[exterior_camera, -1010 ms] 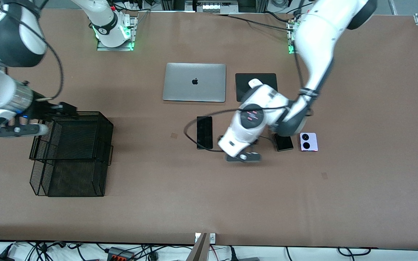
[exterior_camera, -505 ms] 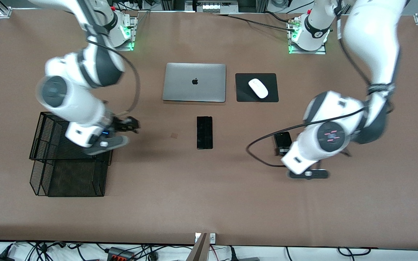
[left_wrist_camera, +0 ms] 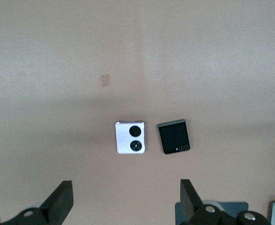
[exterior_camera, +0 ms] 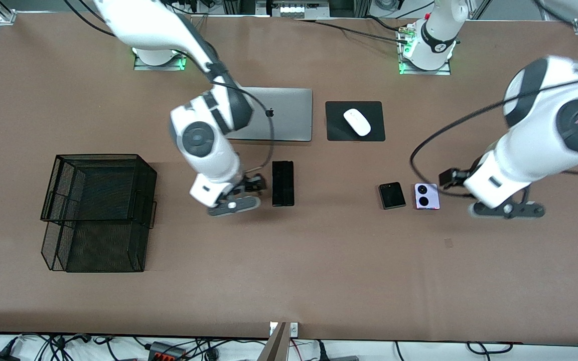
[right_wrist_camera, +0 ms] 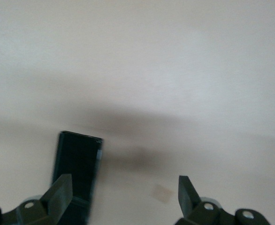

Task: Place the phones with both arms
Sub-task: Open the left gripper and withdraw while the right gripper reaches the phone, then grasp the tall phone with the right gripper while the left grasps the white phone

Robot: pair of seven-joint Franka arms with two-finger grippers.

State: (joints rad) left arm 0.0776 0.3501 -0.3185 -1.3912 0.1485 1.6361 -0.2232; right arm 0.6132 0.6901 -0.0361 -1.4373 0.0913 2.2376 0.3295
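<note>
All three phones sit on the desk (exterior_camera: pixel 319 260), none placed. Right claw (exterior_camera: pixel 234 204) spread wide beside slim black slab (exterior_camera: pixel 283 183). Left claw (exterior_camera: pixel 507 210) spread too, empty, near lilac-white phone (exterior_camera: pixel 427 196).

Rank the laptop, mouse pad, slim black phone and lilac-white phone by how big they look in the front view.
1. Laptop, partly hidden by the right arm.
2. Mouse pad.
3. Slim black phone.
4. Lilac-white phone, smallest.
All lie flat on the table at similar depth, so the order looks reliable.
</note>
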